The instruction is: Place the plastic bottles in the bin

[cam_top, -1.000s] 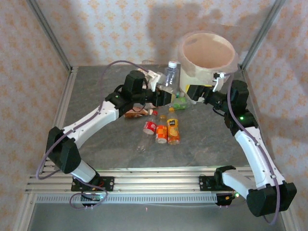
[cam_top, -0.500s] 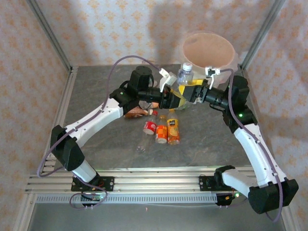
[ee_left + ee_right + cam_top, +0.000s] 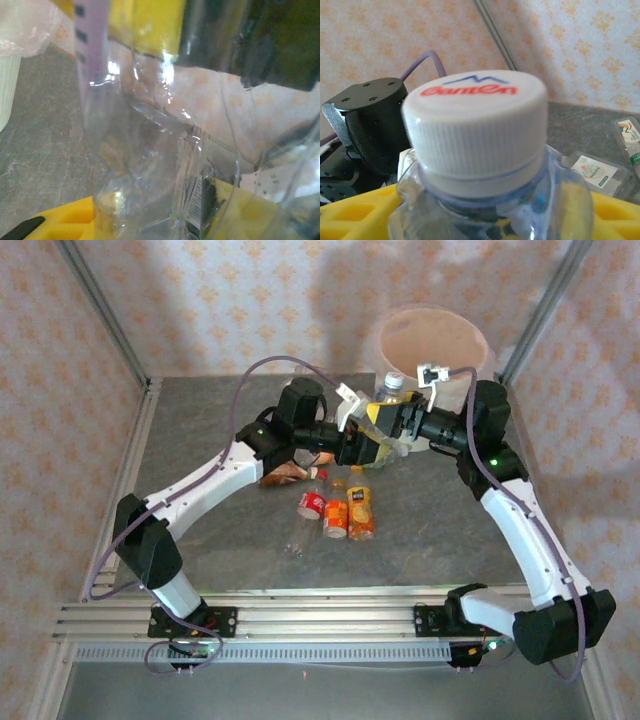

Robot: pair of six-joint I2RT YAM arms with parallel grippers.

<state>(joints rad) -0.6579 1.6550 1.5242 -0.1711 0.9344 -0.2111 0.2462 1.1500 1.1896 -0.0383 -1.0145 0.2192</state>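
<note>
Step in hand: carrying one bottle to the bin, with a possible hand-over between arms. Clear water bottle (image 3: 392, 386) is upright in the air, white cap up, just in front of the near left wall of the bin (image 3: 384, 338) and not yet over the opening. Left claw (image 3: 374, 426) is closed on the bottle's lower body; the left wrist view shows crumpled clear plastic (image 3: 150, 165) packed between its yellow fingers (image 3: 65, 220). Right claw (image 3: 393, 418) meets it from the other side. In the right wrist view the white "Ganten" cap (image 3: 475, 115) sits close up, with yellow fingers (image 3: 350, 215) either side of the shoulder. Cannot tell whether the right claw is pressing or merely straddling the bottle. On the table (image 3: 440, 530) several bottles are uncollected: a red-label one (image 3: 312, 503), two orange ones (image 3: 348, 515), a brown one (image 3: 283, 474) and a green one (image 3: 375, 460). Judgement: task is early. Next move needs one claw to own the grip firmly before the other lets go, then a lift above the rim, travel over the bag-lined opening, and release.
</note>
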